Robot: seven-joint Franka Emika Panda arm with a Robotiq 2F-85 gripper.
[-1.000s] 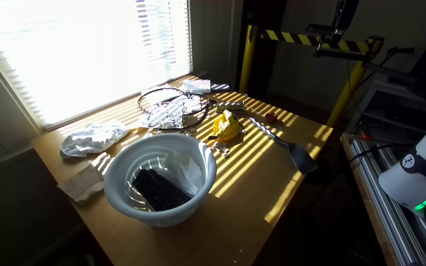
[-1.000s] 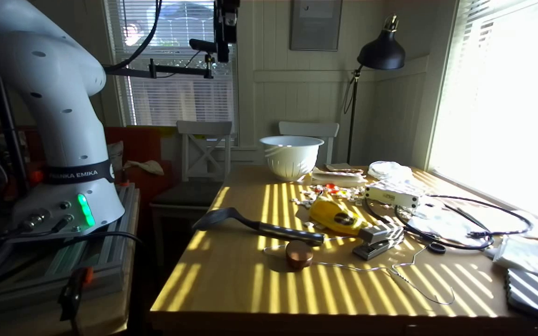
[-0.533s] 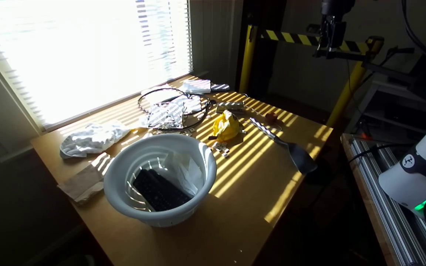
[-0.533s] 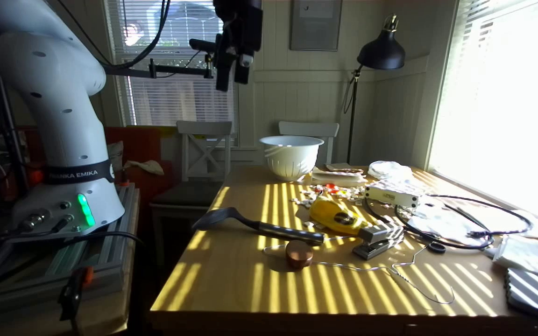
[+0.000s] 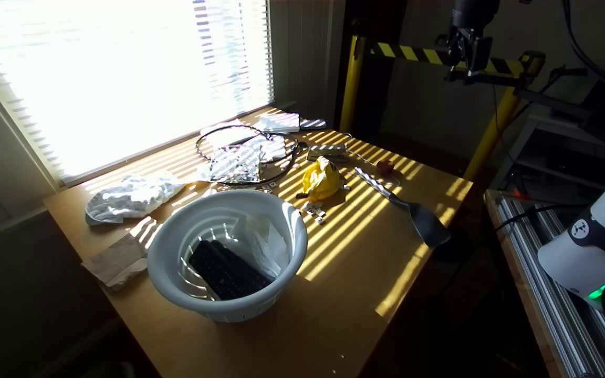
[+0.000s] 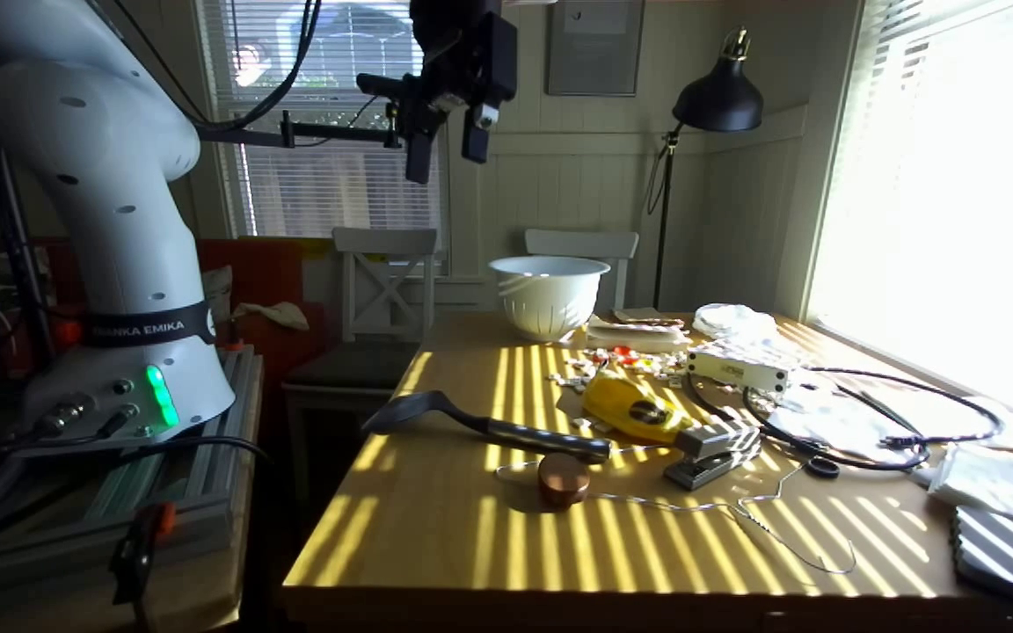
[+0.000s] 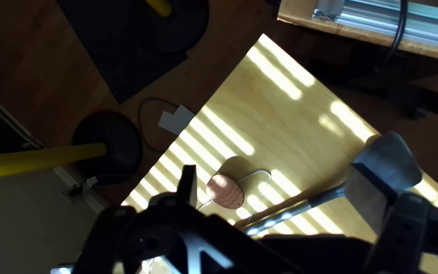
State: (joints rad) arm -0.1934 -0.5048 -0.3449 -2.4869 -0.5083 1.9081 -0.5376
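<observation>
My gripper [image 6: 447,158] is open and empty, high above the table. It also shows in an exterior view [image 5: 463,65] and in the wrist view [image 7: 280,186], its fingers wide apart. Below it in the wrist view lie a round reddish-brown disc-like piece [image 7: 224,191], a thin bent wire [image 7: 261,171] and a spatula with a metal handle [image 7: 280,220]. One finger partly covers the spatula's dark blade [image 7: 390,160]. In an exterior view the round piece [image 6: 564,480] stands near the spatula handle [image 6: 550,438], with a grey stapler [image 6: 713,450] and a yellow bag [image 6: 630,404] beyond.
A white colander [image 5: 260,310] holds a black keyboard-like object [image 5: 229,273] and white paper [image 5: 272,247]. A black cable loop [image 6: 867,459], white bags [image 6: 735,321], small loose pieces [image 6: 577,378] and a white box [image 6: 735,371] lie on the table [image 6: 419,527]. A lamp [image 6: 717,97] stands behind.
The gripper has come down into fuller sight in both exterior views and turned. Its fingers are still wide apart. The things on the table have not moved.
</observation>
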